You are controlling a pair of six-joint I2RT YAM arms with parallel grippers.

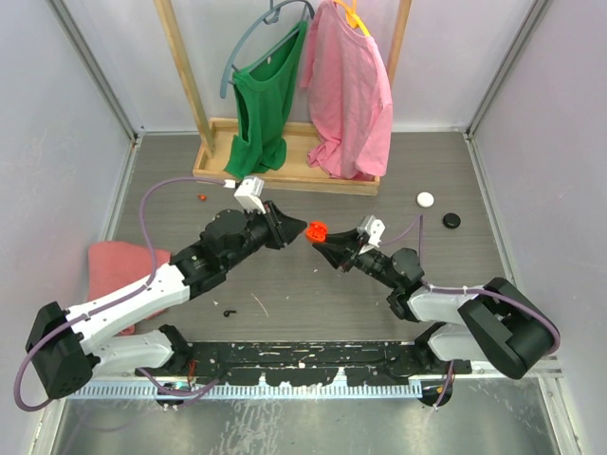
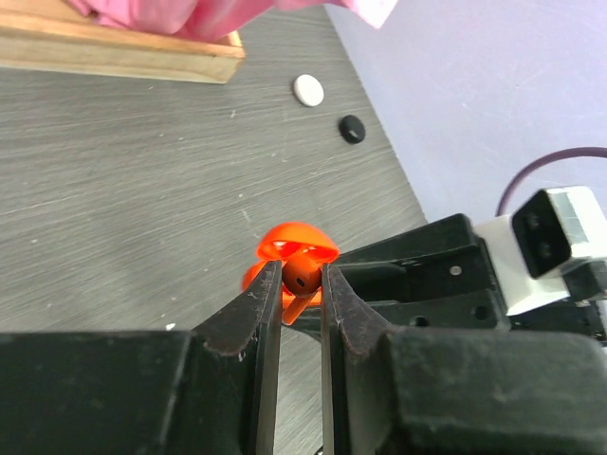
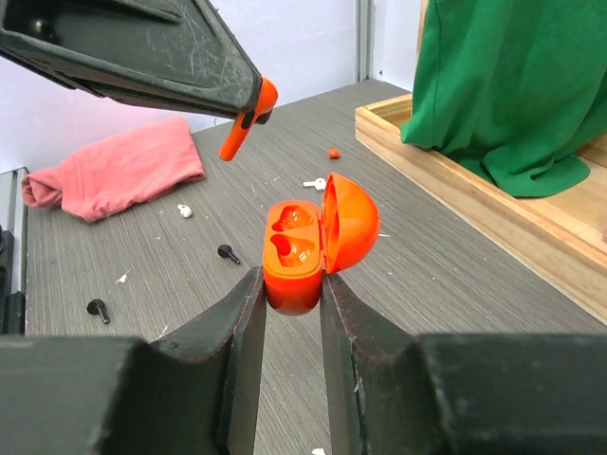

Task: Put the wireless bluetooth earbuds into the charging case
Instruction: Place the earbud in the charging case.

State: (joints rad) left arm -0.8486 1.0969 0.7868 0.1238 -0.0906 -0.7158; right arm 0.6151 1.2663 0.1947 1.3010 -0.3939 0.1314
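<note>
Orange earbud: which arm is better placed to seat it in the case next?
Left. The left gripper is shut on the orange earbud, close to the open charging case; the right gripper is busy clamping that case.

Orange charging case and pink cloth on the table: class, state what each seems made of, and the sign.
Orange charging case: probably moulded plastic, smooth with a slight sheen; light catches its rounded open lid. Pink cloth: soft fabric, matte; it lies crumpled in folds.
</note>
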